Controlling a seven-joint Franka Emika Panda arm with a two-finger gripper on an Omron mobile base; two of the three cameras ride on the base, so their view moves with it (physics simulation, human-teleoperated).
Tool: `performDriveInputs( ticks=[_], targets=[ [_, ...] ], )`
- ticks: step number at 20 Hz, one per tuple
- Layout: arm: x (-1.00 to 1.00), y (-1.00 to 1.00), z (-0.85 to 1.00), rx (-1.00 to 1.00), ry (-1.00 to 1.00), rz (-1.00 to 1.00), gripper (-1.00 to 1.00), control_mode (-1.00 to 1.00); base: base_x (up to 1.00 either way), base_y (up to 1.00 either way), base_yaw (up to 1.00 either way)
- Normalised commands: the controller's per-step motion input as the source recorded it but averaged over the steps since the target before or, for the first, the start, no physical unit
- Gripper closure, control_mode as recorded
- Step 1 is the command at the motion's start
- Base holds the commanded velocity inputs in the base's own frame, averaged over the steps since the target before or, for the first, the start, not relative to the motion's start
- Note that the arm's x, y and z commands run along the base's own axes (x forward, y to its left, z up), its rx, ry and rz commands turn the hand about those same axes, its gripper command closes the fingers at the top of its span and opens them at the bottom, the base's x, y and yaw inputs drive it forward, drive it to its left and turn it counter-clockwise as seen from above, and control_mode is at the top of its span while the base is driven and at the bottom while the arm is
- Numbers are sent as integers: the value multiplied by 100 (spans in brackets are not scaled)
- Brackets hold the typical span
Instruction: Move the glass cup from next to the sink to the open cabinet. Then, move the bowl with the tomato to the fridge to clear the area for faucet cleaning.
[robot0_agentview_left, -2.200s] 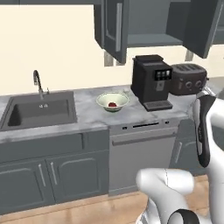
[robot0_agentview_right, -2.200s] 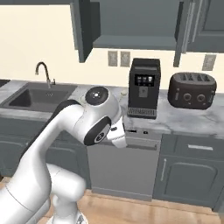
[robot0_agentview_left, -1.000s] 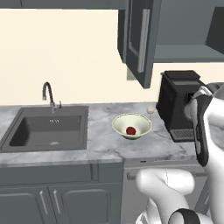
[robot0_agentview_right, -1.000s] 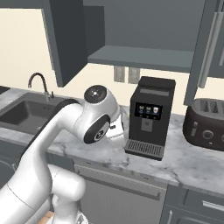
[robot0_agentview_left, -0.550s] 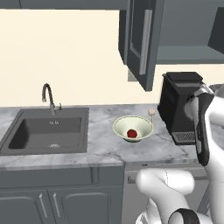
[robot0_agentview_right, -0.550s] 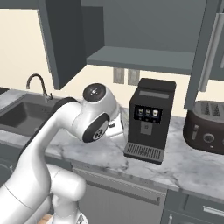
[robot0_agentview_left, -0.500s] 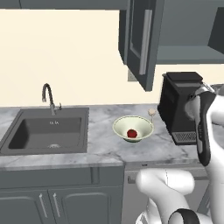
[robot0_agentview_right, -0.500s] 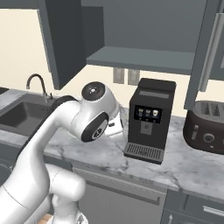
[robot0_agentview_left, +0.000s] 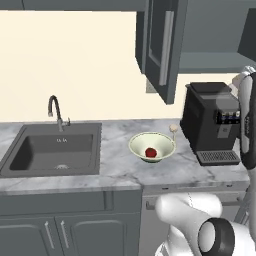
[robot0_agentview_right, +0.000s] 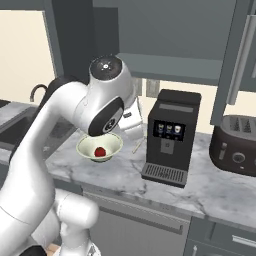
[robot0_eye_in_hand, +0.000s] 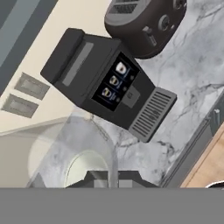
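Apparently the hand (robot0_eye_in_hand: 112, 176) pinches the glass cup (robot0_eye_in_hand: 61, 140), not yet in the cabinet (robot0_agentview_left: 212, 35); the bowl (robot0_agentview_left: 152, 145) waits on the desk (robot0_agentview_left: 115, 172).

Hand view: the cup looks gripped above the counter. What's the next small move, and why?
Probably lift the hand higher toward the open cabinet. The gripper is shut on the glass cup at its wall, and the camera looks down on the coffee machine and counter, so the cup seems to sit below the shelf.
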Motion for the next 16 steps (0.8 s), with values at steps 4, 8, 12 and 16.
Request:
performDriveInputs(
  ticks=[4,8,12,16],
  targets=[
    [29,0,76,20,0,0,100,-100,0,0,0],
    [9,-1,28,35,-4,0,100,-100,0,0,0],
    [1,0,0,10,-10,0,100,-100,0,0,0],
    [40,0,13,0,-1,-3,100,-100,0,0,0]
  ],
)
